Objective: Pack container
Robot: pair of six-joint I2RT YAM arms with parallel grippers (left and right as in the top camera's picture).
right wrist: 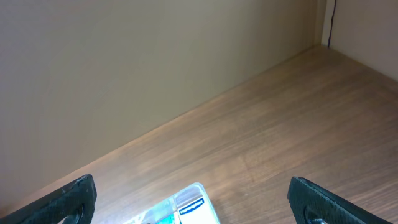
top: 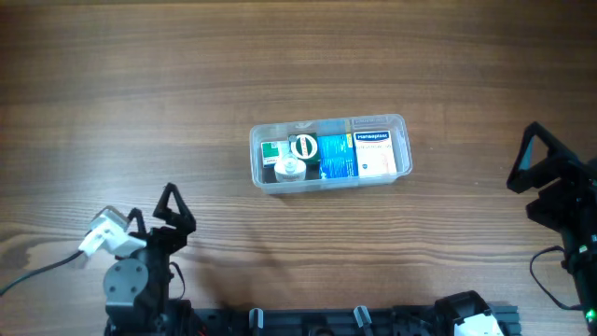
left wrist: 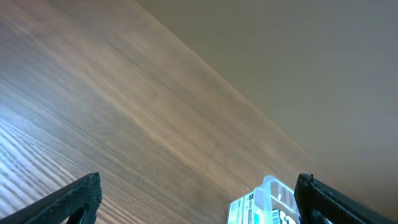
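Observation:
The clear plastic container [top: 403, 140] sits on the wooden table at the middle. Inside it lie small boxes, one white and blue [top: 373, 154], one blue [top: 336, 157], one green at the left, and a white bottle [top: 292, 166] with a round cap. The container's corner also shows at the bottom of the left wrist view [left wrist: 273, 190] and of the right wrist view [right wrist: 189, 202]. My left gripper [top: 170, 207] is open and empty at the front left, well away from the container. My right gripper [top: 532, 159] is open and empty at the right edge.
The wooden table [top: 140, 84] spreads around the container. A plain beige wall [right wrist: 124, 62] stands behind the table's far edge. A black rail [top: 354, 317] runs along the front edge between the arm bases.

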